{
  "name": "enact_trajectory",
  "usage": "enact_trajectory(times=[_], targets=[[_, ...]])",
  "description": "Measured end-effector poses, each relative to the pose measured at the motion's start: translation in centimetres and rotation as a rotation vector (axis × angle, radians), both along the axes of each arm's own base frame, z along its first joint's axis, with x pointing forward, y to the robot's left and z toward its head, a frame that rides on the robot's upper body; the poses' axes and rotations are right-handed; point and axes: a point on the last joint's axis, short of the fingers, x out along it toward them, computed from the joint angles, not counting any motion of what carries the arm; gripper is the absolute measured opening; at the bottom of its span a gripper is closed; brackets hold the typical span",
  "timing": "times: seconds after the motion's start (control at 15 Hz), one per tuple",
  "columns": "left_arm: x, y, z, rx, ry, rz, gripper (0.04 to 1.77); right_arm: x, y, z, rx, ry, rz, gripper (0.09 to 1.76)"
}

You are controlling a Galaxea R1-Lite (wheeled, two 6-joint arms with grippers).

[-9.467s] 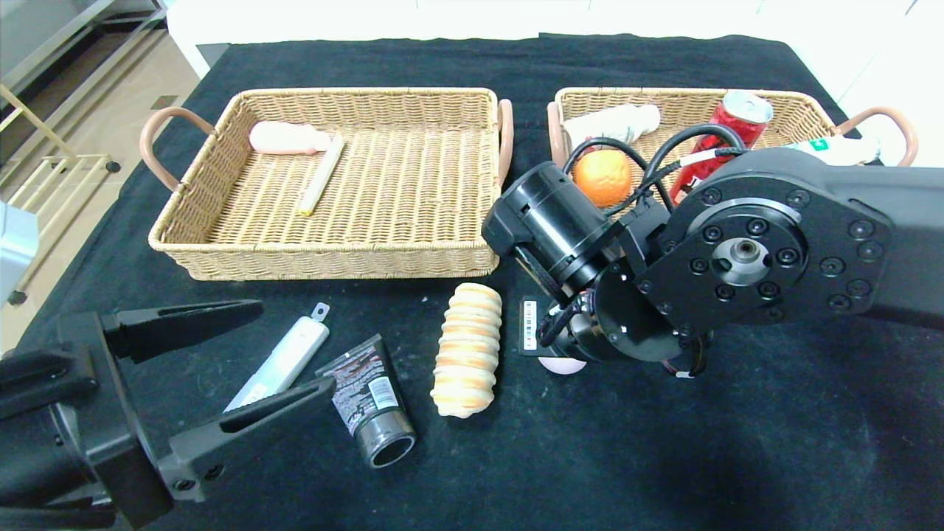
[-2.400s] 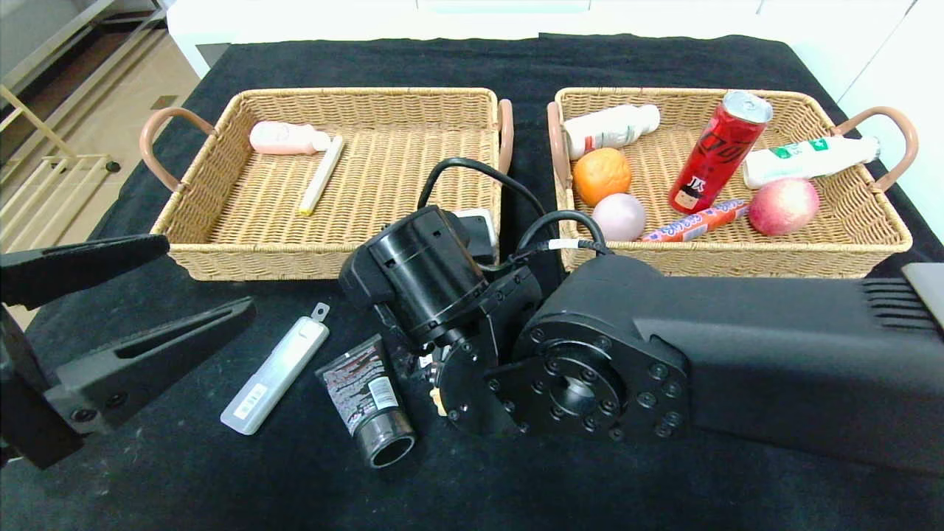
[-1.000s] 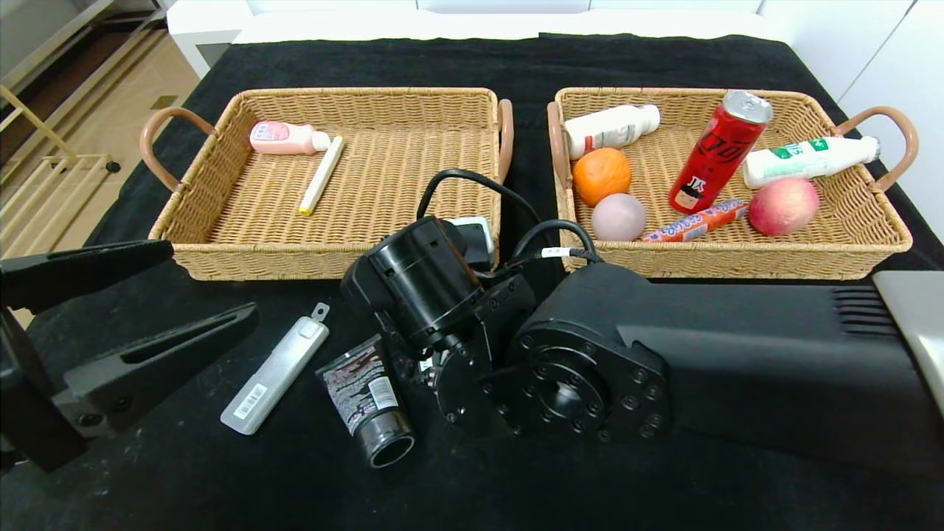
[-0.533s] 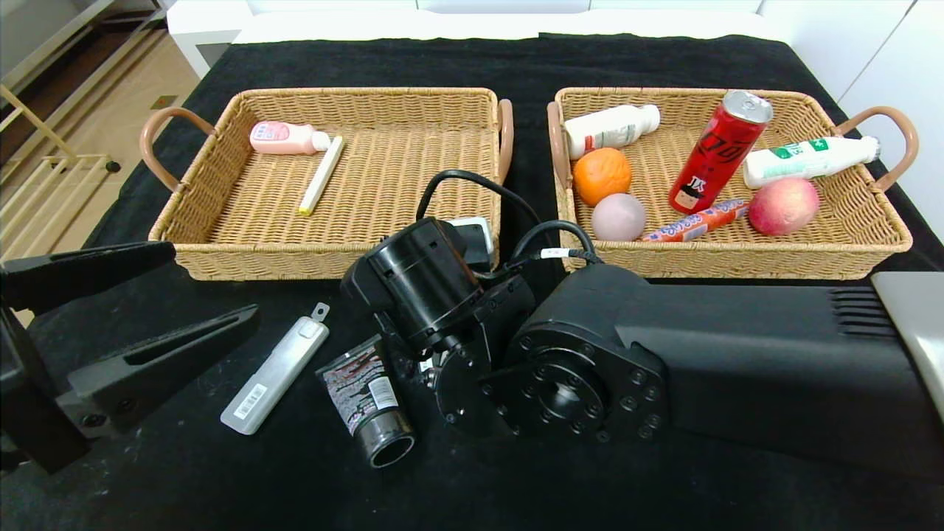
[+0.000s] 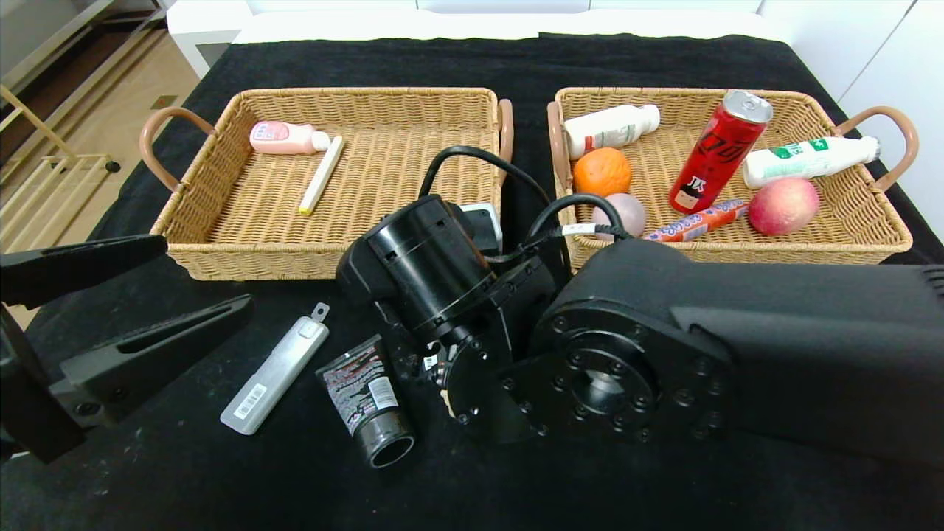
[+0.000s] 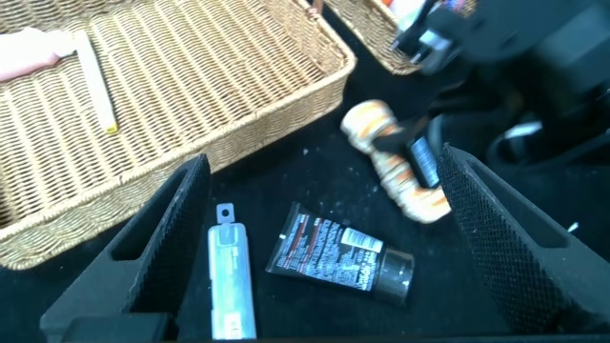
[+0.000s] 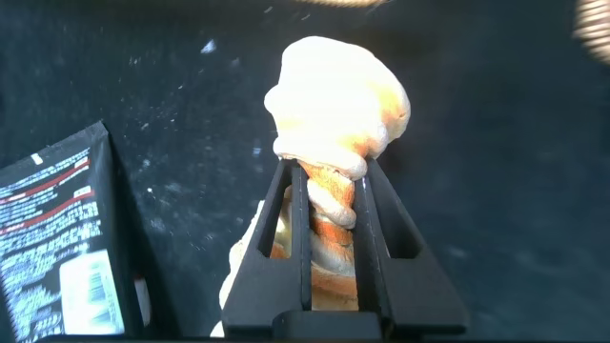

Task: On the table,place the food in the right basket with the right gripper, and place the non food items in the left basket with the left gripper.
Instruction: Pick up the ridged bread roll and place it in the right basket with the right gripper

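The right tool (image 7: pixel 332 205) pinches the ridged bread roll (image 7: pixel 335 110) across its middle — fingers crosswise to its long axis, which runs near-to-far on the surface. The right basket (image 5: pixel 870 243) lies far-right of the grip, so the carry goes that way. The left tool (image 5: pixel 110 310) hangs spread at near left.

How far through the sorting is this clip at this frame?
Well along. The right basket already holds bottles, a can, fruit and a snack stick; the left basket holds a pink bottle and a stick. In hand: the right gripper is shut on the ridged bread roll. Left: the box cutter and black tube beside the open left gripper.
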Motion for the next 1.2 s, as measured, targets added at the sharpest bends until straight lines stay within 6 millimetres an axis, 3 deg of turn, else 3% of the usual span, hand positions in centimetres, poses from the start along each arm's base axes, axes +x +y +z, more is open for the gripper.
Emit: enact_trajectory(times=[0.4, 0.6, 1.2], targets=[[0.1, 0.1, -0.1, 0.003, 0.006, 0.009, 1.72, -1.7, -3.5, 4.3, 0.022, -0.002, -0.019, 0.36], [0.2, 0.1, -0.2, 0.005, 0.01, 0.011, 1.72, -1.7, -5.3, 5.9, 0.033, -0.011, -0.045, 0.35], [0.3, 0.0, -0.4, 0.012, 0.019, 0.008, 1.72, 2.0, -12.9, 8.2, 0.013, -0.042, -0.226, 0.34]])
